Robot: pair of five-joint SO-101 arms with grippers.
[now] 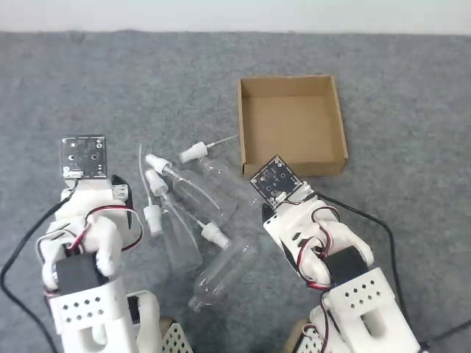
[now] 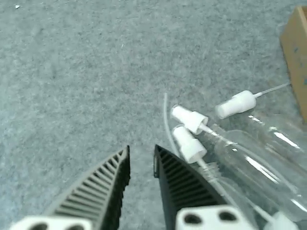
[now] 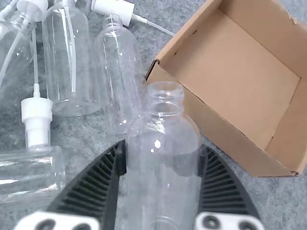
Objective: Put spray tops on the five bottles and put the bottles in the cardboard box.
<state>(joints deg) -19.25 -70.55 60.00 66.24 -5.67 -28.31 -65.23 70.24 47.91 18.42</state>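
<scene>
The right gripper [image 3: 160, 153] is clenched on a clear uncapped bottle [image 3: 163, 120]. One black ribbed finger presses each side of its body, and its open neck points away past the fingertips. Beside the fingers a second bottle [image 3: 26, 172] lies on the grey counter [image 3: 91, 127], with a white spray top [image 3: 36, 120] just next to it. Farther out two more bottles [image 3: 67, 62] lie side by side, and a loose spray top [image 3: 112, 7] lies past them. Ahead of the held bottle's mouth sits the open cardboard box [image 3: 268, 62], its near corner close to the neck.

The left gripper [image 2: 141, 153] holds nothing. Its fingers [image 2: 103, 187] stand a narrow gap apart above the bare counter [image 2: 72, 72]. Off to one side of the fingertips two spray heads [image 2: 189, 117] lie close together, clear bottles [image 2: 259, 158] stretch away behind them, and a third spray head [image 2: 235, 104] lies farther off.
</scene>
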